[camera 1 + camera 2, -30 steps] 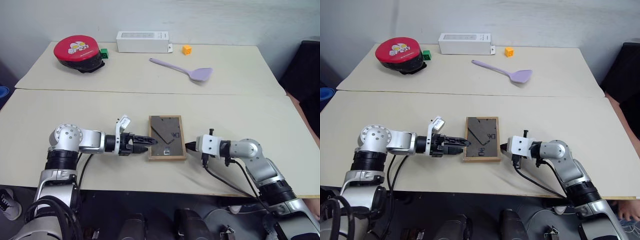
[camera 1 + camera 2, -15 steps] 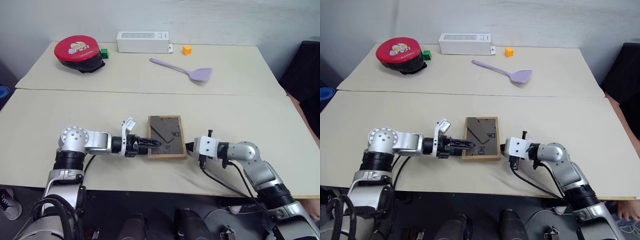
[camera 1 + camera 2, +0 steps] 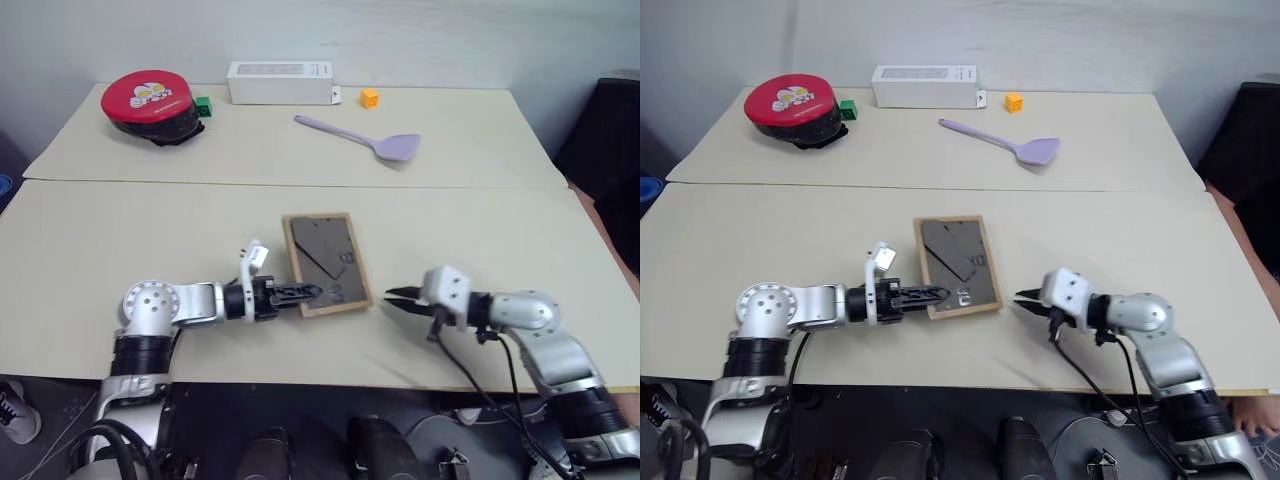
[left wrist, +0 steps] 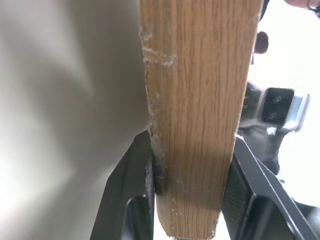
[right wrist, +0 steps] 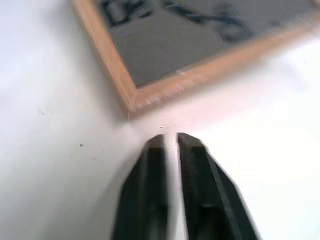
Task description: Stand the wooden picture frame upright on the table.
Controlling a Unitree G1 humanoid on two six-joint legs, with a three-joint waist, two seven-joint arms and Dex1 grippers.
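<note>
Right now the wooden picture frame is held back-side up above the near section of the worktop, turned a little askew. The left pincer is clamped on the frame's near left corner, a finger pressed to each face of the wood. The right pincer sits just beside the frame's near right corner, apart from it, its fingers slightly parted and holding nothing.

No readable text (lid print blurred).
</note>
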